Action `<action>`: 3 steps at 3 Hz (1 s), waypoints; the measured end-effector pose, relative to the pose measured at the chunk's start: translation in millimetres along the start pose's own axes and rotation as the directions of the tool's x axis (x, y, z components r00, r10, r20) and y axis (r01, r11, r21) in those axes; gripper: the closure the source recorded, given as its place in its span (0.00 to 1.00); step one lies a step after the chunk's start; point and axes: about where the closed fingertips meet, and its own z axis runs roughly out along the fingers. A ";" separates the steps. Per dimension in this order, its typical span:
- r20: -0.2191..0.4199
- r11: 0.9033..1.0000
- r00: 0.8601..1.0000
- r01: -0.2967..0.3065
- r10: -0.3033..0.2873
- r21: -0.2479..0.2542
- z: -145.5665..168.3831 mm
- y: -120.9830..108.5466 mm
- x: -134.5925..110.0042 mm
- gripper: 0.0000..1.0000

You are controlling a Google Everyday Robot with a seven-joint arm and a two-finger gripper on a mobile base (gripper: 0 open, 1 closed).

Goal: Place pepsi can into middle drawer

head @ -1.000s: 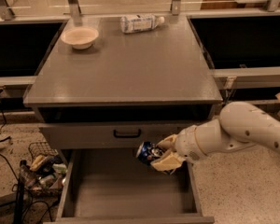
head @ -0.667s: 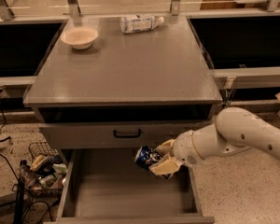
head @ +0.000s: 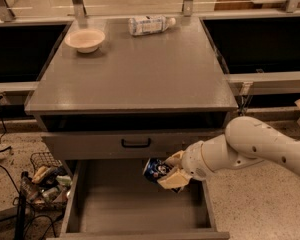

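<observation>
The pepsi can (head: 155,169) is dark blue with red-and-white marks and lies tilted in my gripper (head: 169,171). The gripper is shut on it, with cream fingers (head: 173,179) above and below the can. It hangs over the back right part of the open middle drawer (head: 135,209), just below the closed grey drawer front (head: 135,143) with a black handle. The can is above the drawer's bare grey floor, not touching it. My white arm (head: 250,146) reaches in from the right.
On the grey cabinet top (head: 130,69) stand a cream bowl (head: 85,39) at the back left and a clear white-labelled plastic bottle (head: 149,25) lying at the back. A wire basket of clutter (head: 45,181) sits on the floor left of the drawer.
My gripper has moved a little left and slightly down with the can, further in over the open drawer.
</observation>
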 end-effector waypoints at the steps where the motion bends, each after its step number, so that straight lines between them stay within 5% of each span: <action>1: -0.048 1.000 0.999 0.000 0.002 0.028 9.1 2.0 4.6 1.00; 3: -0.078 1.000 0.997 -0.013 0.015 0.021 25.2 4.8 16.4 1.00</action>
